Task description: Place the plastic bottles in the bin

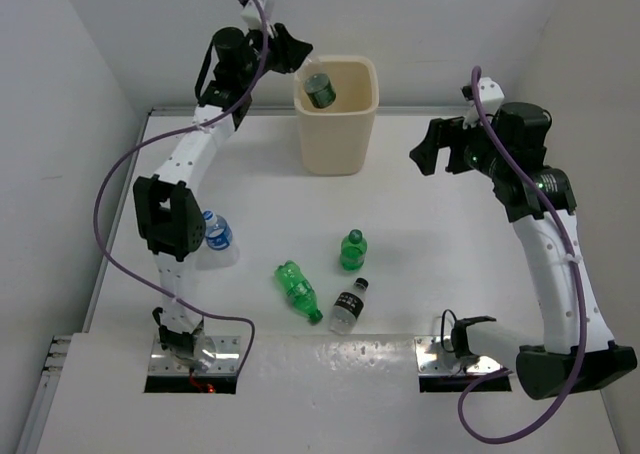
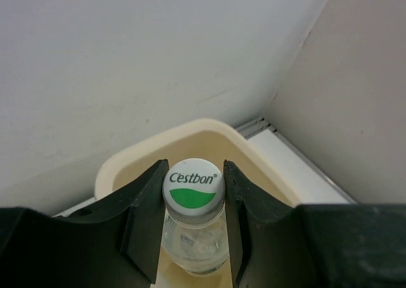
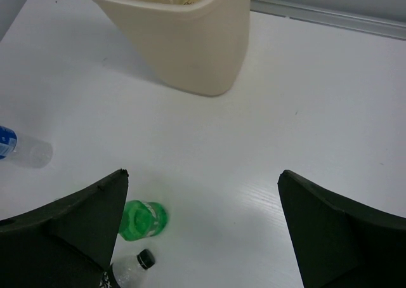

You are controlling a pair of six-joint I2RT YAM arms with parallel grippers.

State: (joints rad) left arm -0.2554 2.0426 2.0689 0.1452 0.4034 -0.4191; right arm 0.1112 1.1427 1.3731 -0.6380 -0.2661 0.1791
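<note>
Clear plastic bottle w/ white-green cap, clamped betw. left jaws over smooth cream bin; right jaws wide apart

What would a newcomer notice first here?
The left gripper, clamped on a clear bottle with a green-and-white cap, right above the cream bin at the far edge of the table. Next, the right gripper, wide open and empty, right of the bin. Then four more, loose nearer the arm bases: two green bottles, a blue-labelled bottle, a dark-labelled bottle.
</note>
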